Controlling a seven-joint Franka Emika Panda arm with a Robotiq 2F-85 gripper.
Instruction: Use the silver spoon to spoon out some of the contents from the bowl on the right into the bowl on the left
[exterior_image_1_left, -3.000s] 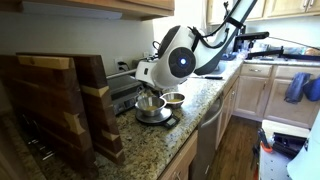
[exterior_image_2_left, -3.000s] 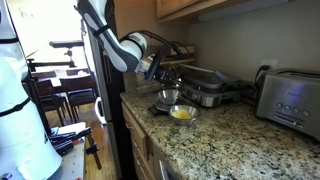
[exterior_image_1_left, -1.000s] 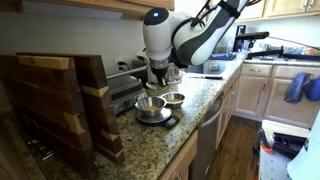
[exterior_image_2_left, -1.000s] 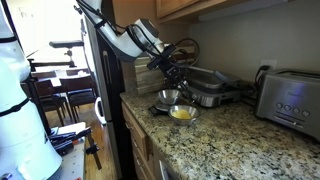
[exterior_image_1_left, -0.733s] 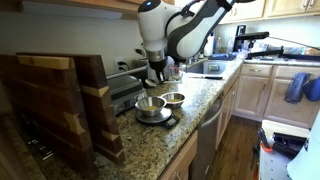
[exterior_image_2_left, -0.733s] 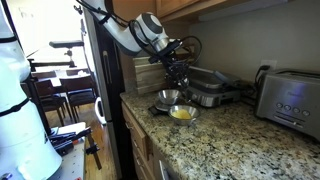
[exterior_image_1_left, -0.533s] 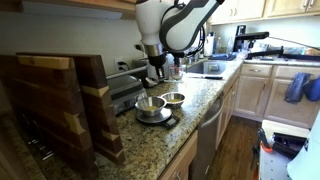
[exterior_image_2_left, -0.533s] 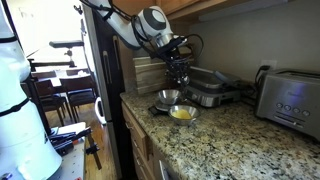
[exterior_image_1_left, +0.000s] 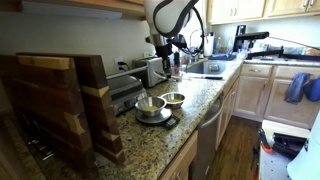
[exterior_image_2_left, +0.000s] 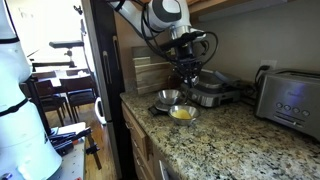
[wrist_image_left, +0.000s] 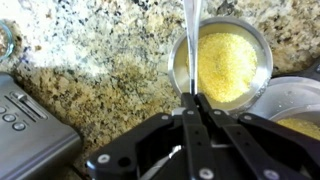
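Gripper (wrist_image_left: 197, 108): the fingers are pinched fully together on the thin handle of the silver spoon (wrist_image_left: 190, 40); the handle runs from the fingertips across the left rim of the fuller bowl (wrist_image_left: 268, 55); the contents (wrist_image_left: 228, 65), pale yellow grains, fill that bowl, and a smaller amount lies in the second bowl (wrist_image_left: 292, 98) just to its right and nearer. The scoop end is mostly hidden behind the fingers in the wrist view, so it cannot be told whether it carries a load. Hazard one: the handle is narrow and smooth and may pivot in the pinch, which tips the scoop and scatters grains on the countertop (wrist_image_left: 100, 50). Hazard two: an off-centre descent drives the spoon against a rim and shifts or tips a bowl, because the two stand close together. Hazard three: in both exterior views the gripper hangs well above the bowls, so grains poured from this height are likely to bounce out. Change: three seconds ago the arm leaned in low over the bowls; it has since risen, the wrist now points straight down, and the gripper has shifted right; both bowls stay in place.
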